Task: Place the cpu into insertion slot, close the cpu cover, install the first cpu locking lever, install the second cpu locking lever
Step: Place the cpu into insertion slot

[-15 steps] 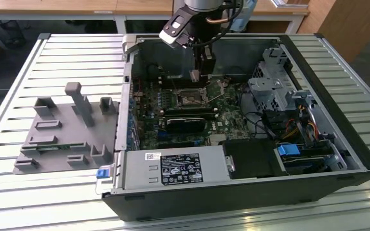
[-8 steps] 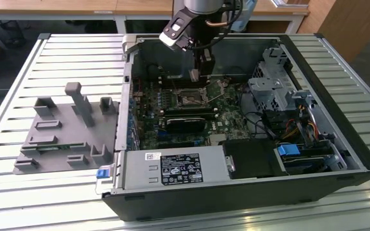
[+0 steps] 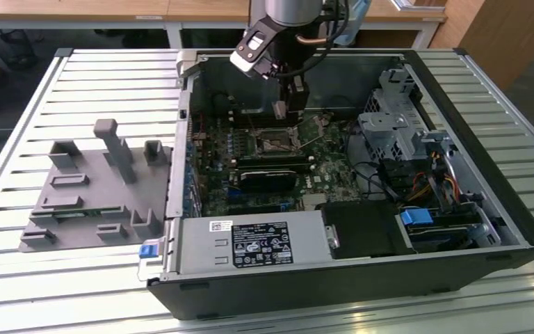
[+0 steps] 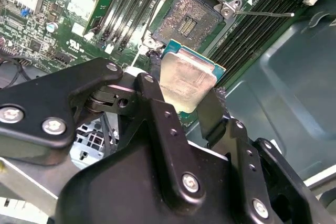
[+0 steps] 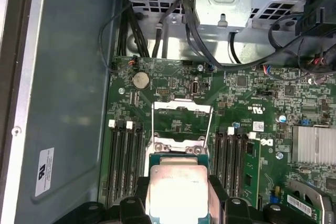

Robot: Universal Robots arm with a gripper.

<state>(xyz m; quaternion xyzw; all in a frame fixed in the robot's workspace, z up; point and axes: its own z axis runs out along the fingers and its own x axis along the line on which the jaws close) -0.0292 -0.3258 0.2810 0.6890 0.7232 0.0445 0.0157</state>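
Note:
My gripper (image 3: pixel 286 106) hangs inside the open computer case, shut on the cpu (image 4: pixel 186 80), a pale silver square chip held by its edges between the black fingers (image 4: pixel 152 90). The chip hovers just short of the insertion slot (image 4: pixel 189 22), a dark square socket with a silvery rim that lies bare on the green board. In the exterior view the slot (image 3: pixel 272 142) sits below the gripper. The cpu cover (image 5: pixel 181 107) stands flipped open beyond the socket. A thin locking lever (image 4: pixel 268 13) sticks out beside the slot, unlatched. In the first wrist view the cpu (image 5: pixel 178 184) hides most of the socket.
Long black memory slots (image 5: pixel 123 161) flank the socket on both sides. A metal drive cage (image 3: pixel 392 125) with cables fills the exterior view's right of the case, with a power supply (image 3: pixel 248 243) at the front. A grey fixture tray (image 3: pixel 91 188) lies outside on the slatted table.

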